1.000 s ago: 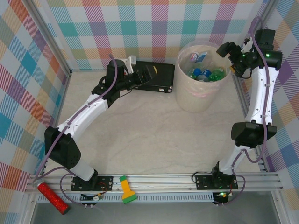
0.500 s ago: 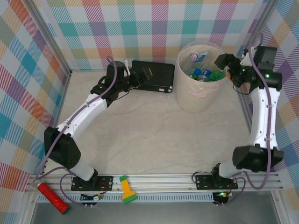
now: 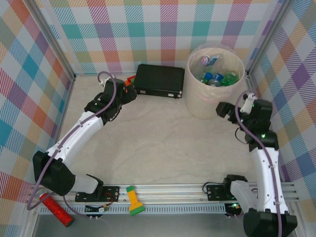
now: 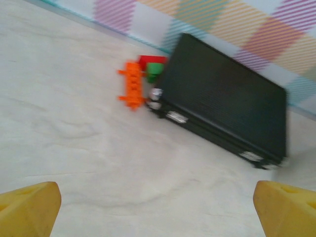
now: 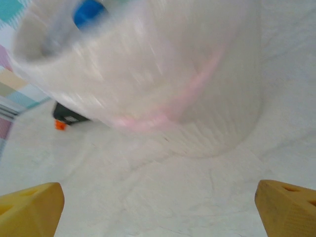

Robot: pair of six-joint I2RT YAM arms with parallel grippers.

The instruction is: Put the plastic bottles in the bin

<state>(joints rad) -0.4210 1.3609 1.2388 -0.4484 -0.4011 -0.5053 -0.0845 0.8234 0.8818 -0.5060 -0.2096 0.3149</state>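
My left gripper is spread wide and empty over bare table, just short of the case edge. My right gripper, equally wide and empty, faces the bin wall with open floor between. The bottles lie inside the bin.

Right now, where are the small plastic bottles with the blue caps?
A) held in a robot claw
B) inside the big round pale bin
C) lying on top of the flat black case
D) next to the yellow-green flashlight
B: in the top view the small clear and green plastic bottles lie heaped inside the big round pale beige bin, below its rim.
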